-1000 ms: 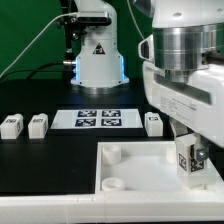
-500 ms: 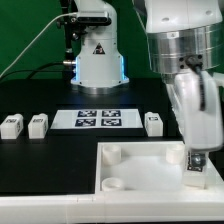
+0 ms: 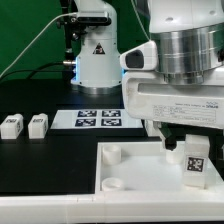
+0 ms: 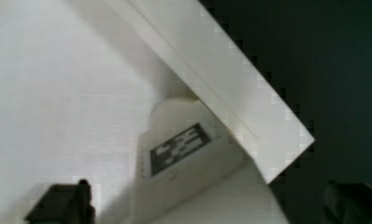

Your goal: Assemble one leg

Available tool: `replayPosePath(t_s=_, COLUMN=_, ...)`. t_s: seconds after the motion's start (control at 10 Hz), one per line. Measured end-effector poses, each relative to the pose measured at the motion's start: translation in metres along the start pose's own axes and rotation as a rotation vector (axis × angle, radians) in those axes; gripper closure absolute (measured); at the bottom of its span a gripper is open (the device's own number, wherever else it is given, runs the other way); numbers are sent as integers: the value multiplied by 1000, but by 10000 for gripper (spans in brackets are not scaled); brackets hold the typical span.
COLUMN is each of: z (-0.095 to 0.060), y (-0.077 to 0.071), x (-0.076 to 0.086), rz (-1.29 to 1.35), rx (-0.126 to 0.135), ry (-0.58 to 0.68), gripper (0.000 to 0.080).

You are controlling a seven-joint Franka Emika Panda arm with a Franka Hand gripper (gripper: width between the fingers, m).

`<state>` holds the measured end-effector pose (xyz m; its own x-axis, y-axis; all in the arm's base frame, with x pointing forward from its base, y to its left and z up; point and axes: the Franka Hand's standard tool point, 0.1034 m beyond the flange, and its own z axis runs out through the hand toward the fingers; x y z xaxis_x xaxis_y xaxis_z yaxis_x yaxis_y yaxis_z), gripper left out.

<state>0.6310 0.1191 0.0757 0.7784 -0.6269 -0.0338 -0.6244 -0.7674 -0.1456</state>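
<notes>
The pincer (image 4: pixel 209 204) is spread wide, its fingertips (image 4: pixel 60 201) clear of the leg (image 3: pixel 195 161). The leg stands upright, apparently in a corner socket of the white plate (image 3: pixel 135 172) at the exterior view's right, with its black-and-white tag facing the camera. A second leg (image 3: pixel 11 125) and a third leg (image 3: pixel 37 124) rest on the black surface (image 3: pixel 40 165) near the marker board (image 3: pixel 95 118). The arm's base (image 3: pixel 98 70) bears a warning triangle (image 3: pixel 98 50).

A leg (image 3: pixel 196 161) stands upright on the white plate (image 3: pixel 140 168), toward the exterior view's right, with its tag facing the camera. The gripper (image 3: pixel 190 143) hangs just above it. One dark finger (image 3: pixel 171 142) shows close beside the leg; the other shows in the wrist view. Two round sockets (image 3: pixel 112 152) sit along the plate's left edge. Behind, on the black table (image 3: pixel 40 160), lies the marker board (image 3: pixel 98 119) and, further left, two more legs (image 3: pixel 11 125) (image 3: pixel 37 124) lie side by side, apart from each other.
</notes>
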Motion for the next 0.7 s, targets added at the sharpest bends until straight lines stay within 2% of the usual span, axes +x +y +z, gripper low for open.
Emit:
replayPosePath(t_s=0.2, z=0, y=1, x=1, rz=-234, rx=0, ry=0, gripper=151)
replayPosePath(t_s=0.3, z=0, y=4, x=4, rz=-470, rx=-17, ry=7, gripper=260)
replayPosePath(t_s=0.4, z=0, y=3, x=3, rz=-358, rx=-10, ry=4, gripper=394)
replayPosePath(t_s=0.5, z=0, y=3, x=3, rz=-225, rx=-10, ry=5, gripper=394)
replayPosePath(t_s=0.6, z=0, y=4, x=3, rz=-110, rx=-11, ry=6, gripper=506)
replayPosePath(t_s=0.7, z=1, y=4, x=3, rz=14, rx=-11, ry=7, gripper=506)
